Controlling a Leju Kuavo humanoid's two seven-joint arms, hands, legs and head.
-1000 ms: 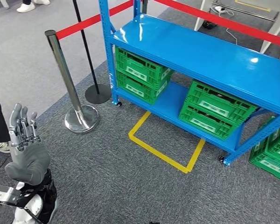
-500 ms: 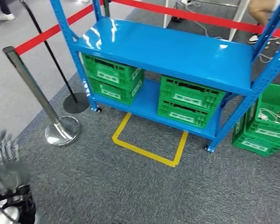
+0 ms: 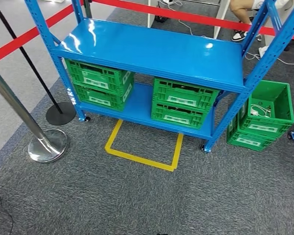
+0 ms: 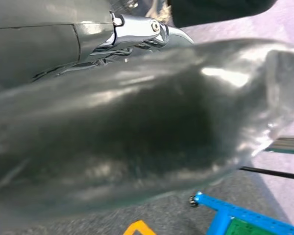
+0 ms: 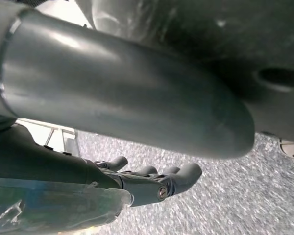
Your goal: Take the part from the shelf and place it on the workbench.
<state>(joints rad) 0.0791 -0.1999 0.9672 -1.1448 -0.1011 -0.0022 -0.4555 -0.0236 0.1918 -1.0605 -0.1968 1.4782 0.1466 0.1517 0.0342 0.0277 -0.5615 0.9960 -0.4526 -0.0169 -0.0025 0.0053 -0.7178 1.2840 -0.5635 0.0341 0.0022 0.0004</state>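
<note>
The blue metal shelf (image 3: 149, 46) stands ahead of me, and its top deck is bare. On its lower deck sit two stacks of green crates, one at the left (image 3: 99, 83) and one at the right (image 3: 182, 103); what they hold is hidden. No loose part can be made out on the shelf. In the left wrist view my left hand (image 4: 145, 127) is a blurred grey mass with silver fingers (image 4: 138, 29) stretched out and nothing in them. My right hand (image 5: 131, 107) shows a thick grey thumb and dark fingers (image 5: 167, 178) held straight over the carpet, holding nothing.
A yellow floor marking (image 3: 141, 159) lies in front of the shelf. A chrome stanchion (image 3: 47, 145) and a black stand base (image 3: 60, 112) are at the left, with a red belt (image 3: 197, 18) behind. A green floor crate (image 3: 265, 115) with white cables stands right. A person's legs (image 3: 245, 10) are behind.
The whole picture has shifted: the camera has turned and the shelf now lies more centred. My left hand, raised at the lower left a second ago, has dropped out of the head view.
</note>
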